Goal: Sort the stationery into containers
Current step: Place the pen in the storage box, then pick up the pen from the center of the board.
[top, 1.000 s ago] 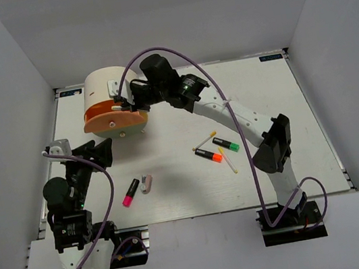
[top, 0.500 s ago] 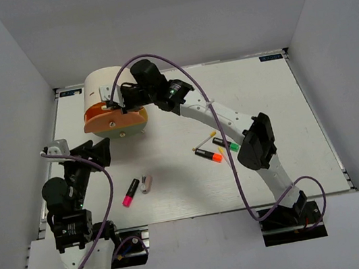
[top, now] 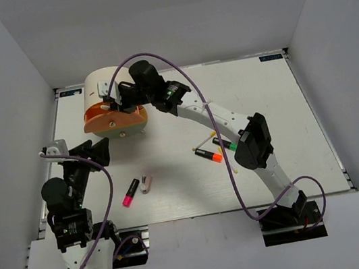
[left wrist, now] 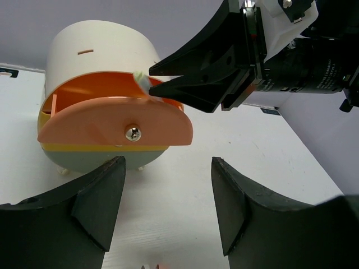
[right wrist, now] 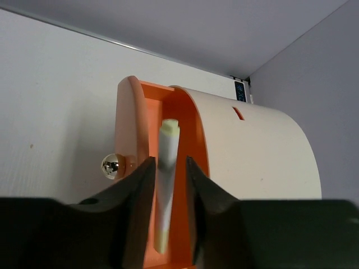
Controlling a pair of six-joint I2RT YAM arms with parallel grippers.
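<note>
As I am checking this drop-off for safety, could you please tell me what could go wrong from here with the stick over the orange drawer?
The cream stick lies between the right gripper's fingers over the open orange drawer; if it falls slanted, it may lean on the rim and block closing. The fingers hang close to the cream box, so a careless retreat could knock it.

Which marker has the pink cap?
The pink-capped highlighter lies nearest the left arm, beside the stubby white piece. The orange-capped highlighter and green-capped highlighter lie by the right arm.
</note>
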